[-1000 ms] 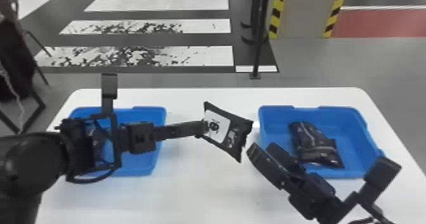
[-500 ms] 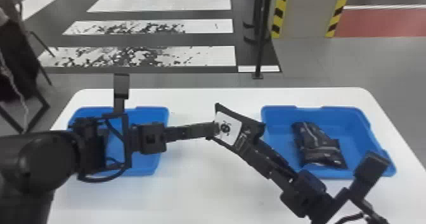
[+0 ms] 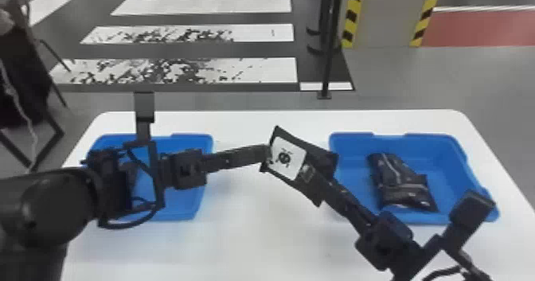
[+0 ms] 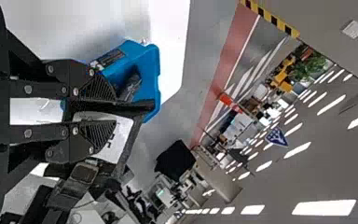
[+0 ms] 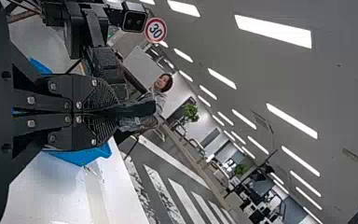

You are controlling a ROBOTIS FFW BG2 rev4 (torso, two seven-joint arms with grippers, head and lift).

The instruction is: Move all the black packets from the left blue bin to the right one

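Between the bins, my left gripper (image 3: 267,155) is at the left edge of a black packet (image 3: 326,159) with a white label, held above the table. My right gripper (image 3: 312,176) is shut on its lower right part. In the left wrist view, the left gripper (image 4: 109,111) has its fingers apart around the packet (image 4: 121,137). The right wrist view shows the right gripper (image 5: 114,112) pinching the packet (image 5: 140,108). Black packets (image 3: 404,188) lie in the right blue bin (image 3: 450,149). My left arm partly covers the left blue bin (image 3: 191,141) and its contents.
Both bins stand on a white table (image 3: 254,236), whose far edge runs behind them. A black pole (image 3: 328,61) stands on the floor beyond. The two grippers are close together over the middle of the table.
My right gripper has moved up and left to the packet, and its spread fingers have shut on it. The left gripper and packet have shifted slightly right.
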